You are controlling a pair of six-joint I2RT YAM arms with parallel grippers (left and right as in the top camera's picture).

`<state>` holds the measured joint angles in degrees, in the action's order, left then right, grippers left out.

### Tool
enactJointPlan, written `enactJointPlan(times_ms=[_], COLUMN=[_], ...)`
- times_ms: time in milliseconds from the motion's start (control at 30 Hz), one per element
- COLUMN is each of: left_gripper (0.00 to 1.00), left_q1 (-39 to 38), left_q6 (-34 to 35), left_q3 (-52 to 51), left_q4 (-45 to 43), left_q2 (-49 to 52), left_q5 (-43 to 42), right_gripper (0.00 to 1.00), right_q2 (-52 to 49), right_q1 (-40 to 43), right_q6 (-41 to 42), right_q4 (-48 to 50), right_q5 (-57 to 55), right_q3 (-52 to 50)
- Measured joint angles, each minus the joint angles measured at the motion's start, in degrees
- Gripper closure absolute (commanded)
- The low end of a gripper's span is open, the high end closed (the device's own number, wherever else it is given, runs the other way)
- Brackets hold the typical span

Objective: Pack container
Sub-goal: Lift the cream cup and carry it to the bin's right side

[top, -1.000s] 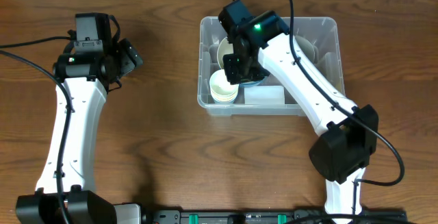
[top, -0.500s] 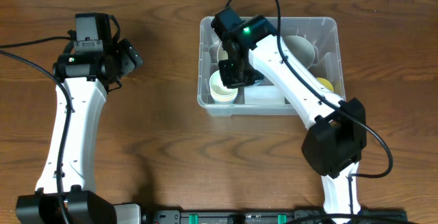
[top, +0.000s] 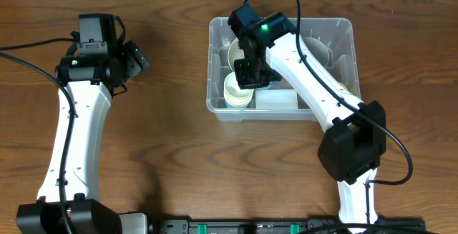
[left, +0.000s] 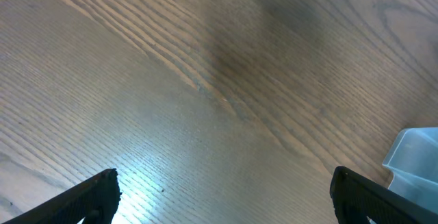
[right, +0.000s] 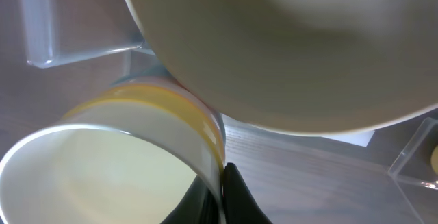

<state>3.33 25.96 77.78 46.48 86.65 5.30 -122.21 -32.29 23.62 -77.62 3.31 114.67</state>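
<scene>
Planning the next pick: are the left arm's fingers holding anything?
No, the left fingers stand apart over the wooden table, nothing between them.

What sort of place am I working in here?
Probably a robotics lab bench rather than a kitchen. The signs are a bare wooden table, two cabled robot arms, and a clear container holding a cup and a bowl.

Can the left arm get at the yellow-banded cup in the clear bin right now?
Probably not. The right arm lies across the container, and the right end effector pinches the rim of the cup, covering it from above. The left end effector hangs open over the table, off to the container's left.
</scene>
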Motion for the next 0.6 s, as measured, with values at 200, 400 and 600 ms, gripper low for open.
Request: enactJointPlan(times_ms=[200,400,600], left_gripper=[0.02,0.02,0.02], left_q1=[0.0,0.0,0.0], left_q6=[0.0,-0.02,-0.02], left_q3=[0.0,0.0,0.0], left_q4=[0.0,0.0,0.0], left_q2=[0.0,0.0,0.0], left_q5=[0.0,0.0,0.0], right_gripper=[0.95,0.98,0.99], right_q2=[0.0,0.0,-0.02], right_q1=[0.0,0.0,0.0], right_q6=[0.02,0.02,0.0], right_q4=[-0.24,-0.98,-1.42], right_q5=[-0.28,-0.42,-0.57], right_q3=[0.0,0.31,1.22])
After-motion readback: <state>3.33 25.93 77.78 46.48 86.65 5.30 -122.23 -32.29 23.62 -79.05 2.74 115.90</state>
